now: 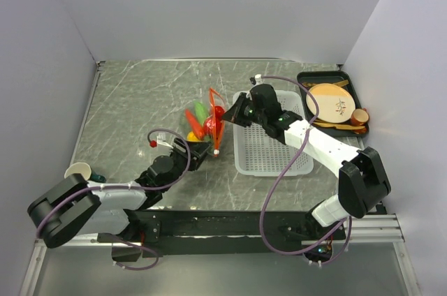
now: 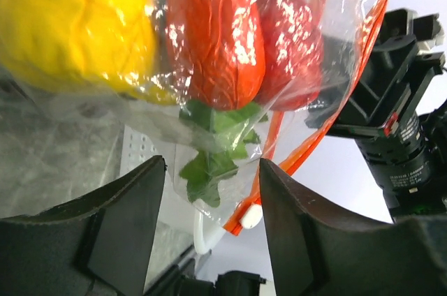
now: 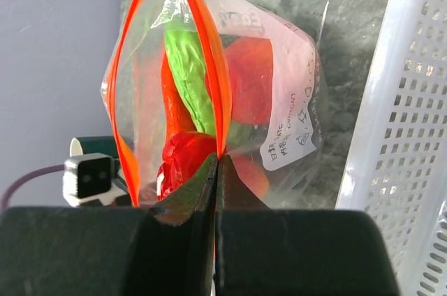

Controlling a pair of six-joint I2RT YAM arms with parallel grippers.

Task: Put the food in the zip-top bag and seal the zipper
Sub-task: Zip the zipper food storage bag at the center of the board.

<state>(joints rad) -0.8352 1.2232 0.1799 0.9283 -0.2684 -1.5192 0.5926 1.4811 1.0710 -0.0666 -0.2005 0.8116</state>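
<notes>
While the Bag Hangs Full, Its Mouth Gapes

Since every piece of toy food I can spot sits inside the bag, I'd say loading is done and the sealing step is in hand. Nearest me, the left tool [image 2: 213,169] has its two black fingers spread apart, just under the low end of the clear, crinkly zip-top bag [image 1: 204,125]. Plastic droops towards the gap, but I cannot tell whether either finger touches it. Just past that, pressed against the film, are a fat yellow piece [image 2: 77,24] and a long orange-red piece [image 2: 216,38] with green leaves. The bag is tipped up off the grey marbled bench [image 1: 133,107], between the two arms.

Further in, a slim green pod [image 3: 188,72] and a glossy red piece [image 3: 185,153] show through the mouth. The thin orange-red zipper strip [image 3: 215,118] is parted into two lips that bow wide. The right tool [image 3: 218,163] is pinched together on one stretch of that strip, holding the mouth aloft. Beyond it lies a white perforated plastic basket [image 1: 258,149], and at the far corner a dark tray [image 1: 354,90] with a tan wooden plate.

To my eye, the next move calls for the left tool to clamp the bag so it can't swing. Then the lips need pressing flush, with a pinch run along the whole strip. Slippery film and bulging contents could hold the lips apart.
</notes>
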